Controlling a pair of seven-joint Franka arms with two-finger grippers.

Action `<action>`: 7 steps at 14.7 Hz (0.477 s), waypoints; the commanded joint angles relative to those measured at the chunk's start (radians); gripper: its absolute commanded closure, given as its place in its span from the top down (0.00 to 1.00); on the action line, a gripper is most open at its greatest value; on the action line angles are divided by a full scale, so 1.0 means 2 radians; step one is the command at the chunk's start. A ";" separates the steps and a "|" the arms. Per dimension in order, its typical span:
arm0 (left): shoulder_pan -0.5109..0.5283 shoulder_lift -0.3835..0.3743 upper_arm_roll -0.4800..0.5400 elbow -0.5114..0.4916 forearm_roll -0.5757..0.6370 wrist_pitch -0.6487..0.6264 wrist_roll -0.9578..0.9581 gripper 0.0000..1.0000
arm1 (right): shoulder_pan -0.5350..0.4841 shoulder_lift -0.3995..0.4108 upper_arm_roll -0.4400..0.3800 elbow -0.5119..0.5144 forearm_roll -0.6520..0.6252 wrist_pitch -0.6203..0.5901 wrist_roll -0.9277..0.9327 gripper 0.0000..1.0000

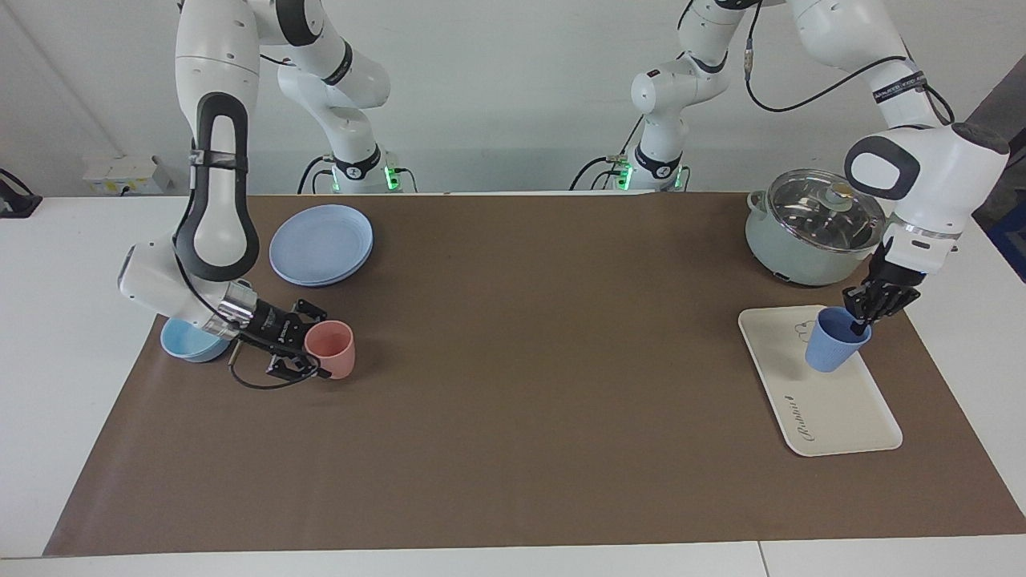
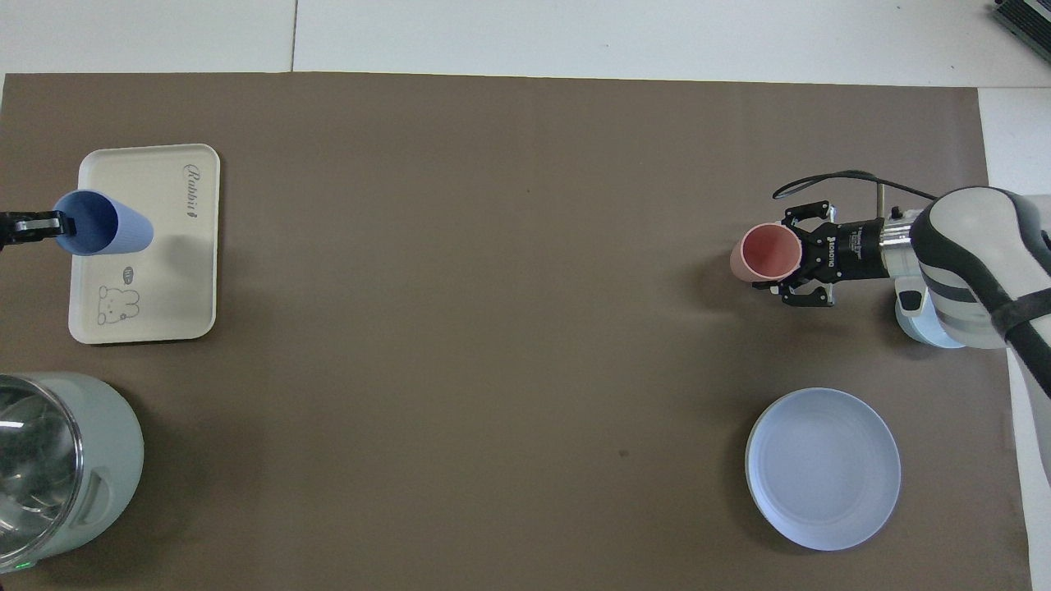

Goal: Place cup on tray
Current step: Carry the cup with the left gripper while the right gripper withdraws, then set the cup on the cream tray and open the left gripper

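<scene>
The periwinkle-blue cup hangs tilted over the cream tray, its base still a few centimetres above the tray's surface near the bear drawing. My left gripper is shut on the cup's rim, one finger inside the mouth. At the right arm's end of the table my right gripper holds a salmon-pink tumbler, which is low at the brown mat, beside the bowl.
A pale green pot with a glass lid stands nearer to the robots than the tray. A round blue plate lies near the right arm's base. The right arm partly hides a light-blue bowl.
</scene>
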 commanded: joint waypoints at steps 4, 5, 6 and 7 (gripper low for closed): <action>-0.002 -0.016 -0.008 -0.057 -0.001 0.042 0.006 0.00 | -0.017 0.016 0.007 0.009 0.010 -0.004 -0.031 0.47; -0.003 -0.016 -0.008 -0.056 0.000 0.042 0.006 0.35 | -0.013 0.016 0.006 0.009 0.006 -0.004 -0.055 0.99; -0.005 -0.015 -0.008 -0.052 -0.003 0.041 0.005 0.99 | -0.016 0.016 0.006 0.009 0.005 -0.004 -0.068 1.00; -0.006 -0.013 -0.008 -0.044 -0.004 0.036 0.004 1.00 | -0.016 0.016 0.005 0.008 0.004 -0.005 -0.068 1.00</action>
